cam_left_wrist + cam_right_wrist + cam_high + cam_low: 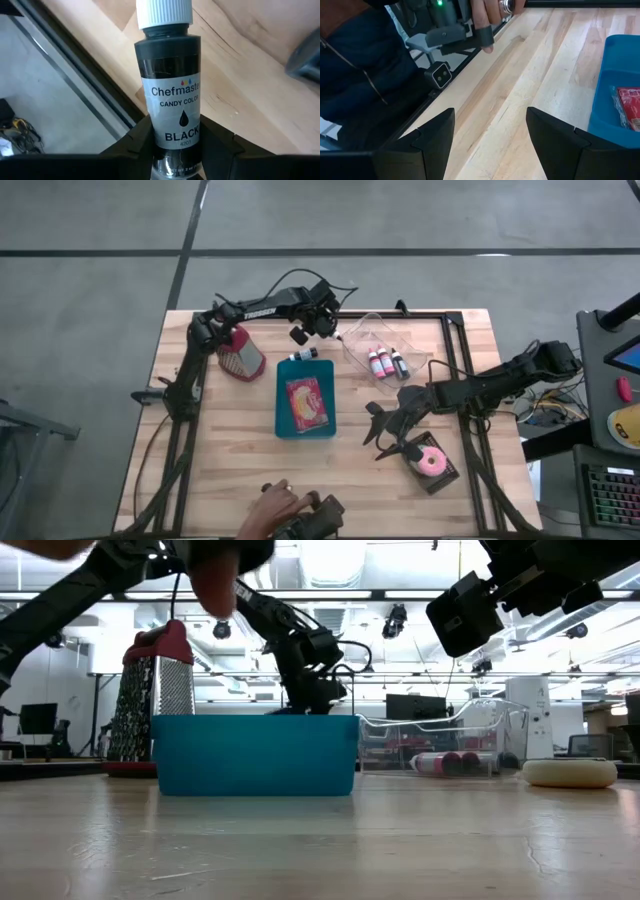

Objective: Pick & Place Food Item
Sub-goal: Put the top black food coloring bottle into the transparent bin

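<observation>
- Bottle [168, 95]: black candy colour, clamped between left gripper [300, 335] fingers, cap pointing away, near table's far edge.
- Picked, judging by grip; placing left, perhaps into bin [283, 425] just nearer than gripper.
- Right gripper [385, 440] spread, empty, hovering beside donut [432, 462].

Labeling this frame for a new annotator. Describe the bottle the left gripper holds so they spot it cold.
Start at the blue bin mid-table. Just past its far edge, the left gripper holds a small dark bottle with a white cap. Its label reads BLACK; the bottles in the clear tray look pink or red.
</observation>
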You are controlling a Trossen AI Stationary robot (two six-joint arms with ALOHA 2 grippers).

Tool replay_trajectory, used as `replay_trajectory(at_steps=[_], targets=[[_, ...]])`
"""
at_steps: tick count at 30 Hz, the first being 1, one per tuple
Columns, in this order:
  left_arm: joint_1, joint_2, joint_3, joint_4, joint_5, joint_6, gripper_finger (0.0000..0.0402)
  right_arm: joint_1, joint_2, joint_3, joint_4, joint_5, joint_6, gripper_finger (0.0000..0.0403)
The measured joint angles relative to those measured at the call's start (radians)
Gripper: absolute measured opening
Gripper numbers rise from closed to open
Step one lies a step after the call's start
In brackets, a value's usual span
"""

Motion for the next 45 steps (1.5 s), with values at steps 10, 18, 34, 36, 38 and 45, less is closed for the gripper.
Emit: replay_trajectory(at_steps=[10, 18, 34, 36, 38, 45], targets=[[0.009, -0.025, 0.0, -0.037, 0.004, -0.051, 0.0126, 0.0, 0.0, 0.0, 0.001, 0.0, -0.01, 0.0242], [0.009, -0.029, 0.002, -0.035, 0.004, -0.058, 0.0126, 0.0, 0.0, 0.0, 0.001, 0.0, -0.015, 0.0242], [0.012, -0.194, 0.002, -0.018, 0.128, -0.217, 0.0126, 0.0, 0.0, 0.0, 0.016, 0.0, -0.039, 0.0242], [0.012, -0.212, 0.002, -0.011, 0.179, -0.267, 0.0126, 0.0, 0.0, 0.0, 0.027, 0.001, -0.048, 0.0242], [0.012, -0.226, 0.001, -0.012, 0.23, -0.312, 0.0126, 0.0, 0.0, 0.0, 0.029, 0.02, -0.057, 0.0242], [0.011, -0.238, -0.002, -0.012, 0.385, -0.447, 0.0126, 0.0, 0.0, 0.0, 0.06, 0.112, -0.111, 0.0242]])
